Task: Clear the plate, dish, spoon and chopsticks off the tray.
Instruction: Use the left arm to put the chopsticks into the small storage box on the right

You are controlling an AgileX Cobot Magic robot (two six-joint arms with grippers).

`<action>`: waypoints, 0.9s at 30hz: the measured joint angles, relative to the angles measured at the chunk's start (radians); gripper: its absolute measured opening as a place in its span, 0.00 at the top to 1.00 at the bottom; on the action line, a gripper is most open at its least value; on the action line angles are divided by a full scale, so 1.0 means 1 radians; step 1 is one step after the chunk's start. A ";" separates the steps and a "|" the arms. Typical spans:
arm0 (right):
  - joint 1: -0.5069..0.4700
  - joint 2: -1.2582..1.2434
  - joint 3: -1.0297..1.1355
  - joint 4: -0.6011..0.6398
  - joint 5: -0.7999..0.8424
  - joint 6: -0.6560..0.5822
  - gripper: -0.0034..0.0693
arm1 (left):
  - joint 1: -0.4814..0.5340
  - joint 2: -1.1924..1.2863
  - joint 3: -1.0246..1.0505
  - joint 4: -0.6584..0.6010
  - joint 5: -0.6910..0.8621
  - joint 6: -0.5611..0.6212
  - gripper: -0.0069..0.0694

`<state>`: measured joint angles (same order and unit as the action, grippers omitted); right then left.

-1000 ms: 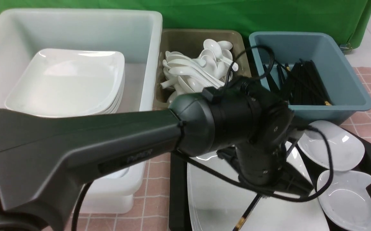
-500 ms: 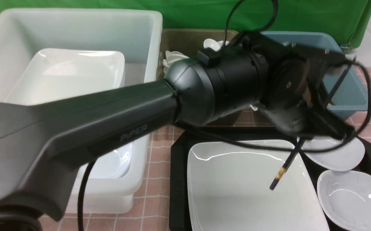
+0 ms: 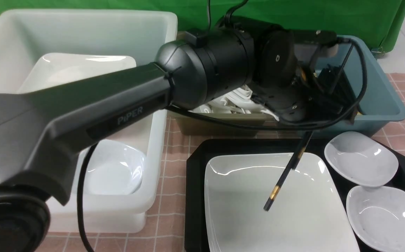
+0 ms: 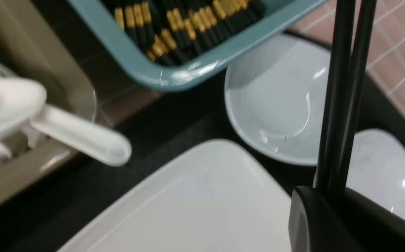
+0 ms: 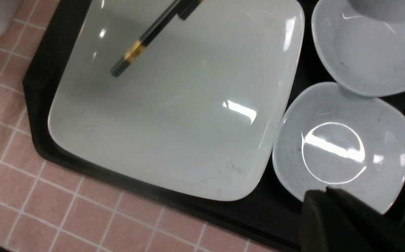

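We are taking the big black plastic tray (image 3: 195,164) with cut-off corners as our reference. The left gripper (image 4: 332,199) is hanging over the tray's far edge and pinching a pair of thin black chopsticks (image 3: 284,178) with gold bands. The sticks are slanting down from the jaws, and their banded ends are hovering over the large glossy white rectangular plate (image 3: 244,210) that is lying on the tray's left part. Their shadow is falling on the plate apart from the tips. Two small rounded white dishes (image 3: 361,159) are sitting on the tray's right side, one behind the other. The right gripper (image 5: 328,210) is hovering over the tray's near right corner, beside the nearer dish, with its jaws pressed together on nothing. Beyond the tray's far edge, a blue plastic bin (image 3: 384,101) is holding more black chopsticks, and an olive plastic bin (image 3: 216,126) is holding white soup spoons (image 4: 79,134). A white plastic tub (image 3: 83,21) is standing left of the tray.
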<state>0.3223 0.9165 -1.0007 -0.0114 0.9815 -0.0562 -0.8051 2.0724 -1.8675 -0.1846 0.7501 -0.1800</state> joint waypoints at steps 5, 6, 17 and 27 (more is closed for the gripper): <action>0.000 0.005 0.000 0.000 -0.017 0.009 0.91 | 0.001 0.009 -0.001 -0.059 0.075 0.030 0.88; 0.000 0.005 0.000 0.000 -0.017 0.011 0.91 | 0.001 0.009 -0.001 -0.062 0.079 0.030 0.88; 0.000 0.005 0.000 0.001 -0.017 0.026 0.91 | 0.077 0.024 -0.001 -0.367 0.183 0.030 0.88; 0.000 0.005 0.000 0.001 -0.115 0.056 0.91 | 0.155 0.031 -0.001 -0.682 0.096 0.038 0.88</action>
<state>0.3223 0.9212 -1.0007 -0.0104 0.8663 0.0000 -0.6501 2.1037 -1.8685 -0.8669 0.8457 -0.1418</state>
